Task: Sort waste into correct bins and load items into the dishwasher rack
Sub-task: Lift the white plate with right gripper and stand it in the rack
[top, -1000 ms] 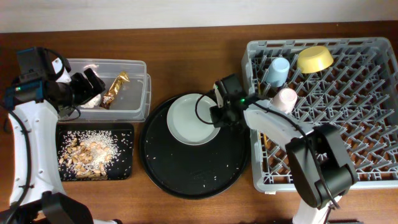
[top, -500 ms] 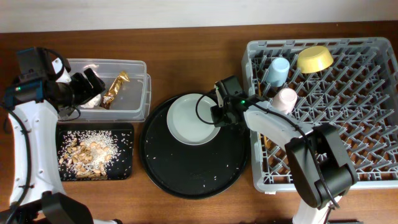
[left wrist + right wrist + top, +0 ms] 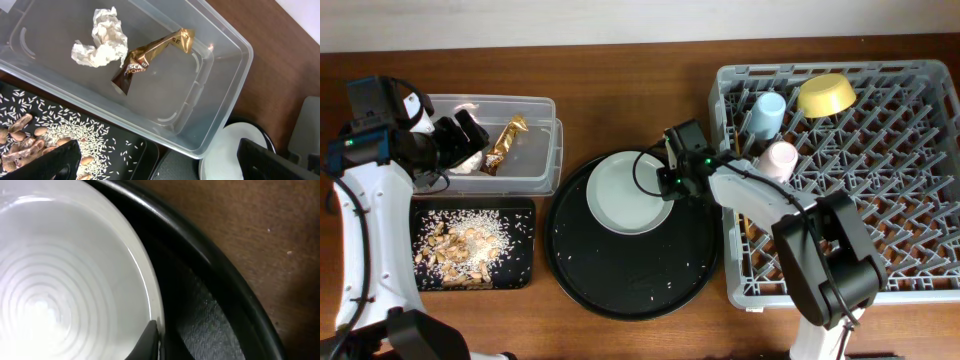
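Wooden table (image 3: 620,75): one blue cup (image 3: 767,113), one pink cup (image 3: 780,158) and one bowl (image 3: 826,93) sit in the rack (image 3: 890,210). One plate (image 3: 620,195) lies on the round tray (image 3: 630,275). The left gripper (image 3: 157,152) is spread wide and empty over the tub (image 3: 220,100). The right gripper (image 3: 665,180) is at the plate's rim, grip unclear.

I see my right gripper (image 3: 666,181) a touch further left than a second ago, at the plate's (image 3: 623,196) right rim; the plate now sits slightly further left on the round tray (image 3: 620,292), and the right arm (image 3: 820,250) leans in leftward too
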Available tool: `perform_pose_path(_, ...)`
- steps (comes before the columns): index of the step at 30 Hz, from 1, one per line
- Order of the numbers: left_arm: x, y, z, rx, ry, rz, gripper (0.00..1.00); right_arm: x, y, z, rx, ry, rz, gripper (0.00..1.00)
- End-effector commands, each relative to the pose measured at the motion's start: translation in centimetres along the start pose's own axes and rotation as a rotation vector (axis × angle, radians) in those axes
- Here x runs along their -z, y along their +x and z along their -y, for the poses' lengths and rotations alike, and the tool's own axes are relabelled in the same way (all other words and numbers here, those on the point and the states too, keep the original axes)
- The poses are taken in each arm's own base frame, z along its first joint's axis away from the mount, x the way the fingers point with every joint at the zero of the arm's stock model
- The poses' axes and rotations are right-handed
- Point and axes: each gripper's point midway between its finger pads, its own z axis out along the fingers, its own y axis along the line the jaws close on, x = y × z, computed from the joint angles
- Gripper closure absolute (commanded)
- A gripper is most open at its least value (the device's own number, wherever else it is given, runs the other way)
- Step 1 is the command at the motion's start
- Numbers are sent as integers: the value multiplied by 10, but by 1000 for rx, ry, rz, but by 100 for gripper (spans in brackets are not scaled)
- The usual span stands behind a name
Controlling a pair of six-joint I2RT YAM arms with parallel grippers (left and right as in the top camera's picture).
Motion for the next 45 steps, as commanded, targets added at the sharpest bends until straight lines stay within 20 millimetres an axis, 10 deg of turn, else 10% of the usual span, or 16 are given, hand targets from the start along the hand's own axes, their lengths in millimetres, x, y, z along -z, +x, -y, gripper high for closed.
perform_pose_path(1, 4, -2, 1, -6, 2, 10, 0, 51, -46, -15, 24, -31, 141, 96)
perform_pose_path(8, 4, -2, 1, -6, 2, 10, 1, 184, -71, 8, 78, 93, 350, 96)
perform_pose_path(14, 4, -2, 1, -6, 2, 10, 1, 328, -50, 169, -23, 776, 474, 96)
perform_pose_path(16, 4, -2, 1, -7, 2, 10, 1, 346, -38, 206, 80, 894, 377, 96)
perform_pose_path(30, 4, -2, 1, -6, 2, 10, 1, 310, 17, 332, -26, 1087, -26, 96)
perform_pose_path(36, 4, -2, 1, -6, 2, 10, 1, 319, 4, 336, 65, 1139, -33, 96)
perform_pose_path(45, 4, -2, 1, -6, 2, 9, 1, 284, -34, 272, 247, 1036, 25, 96)
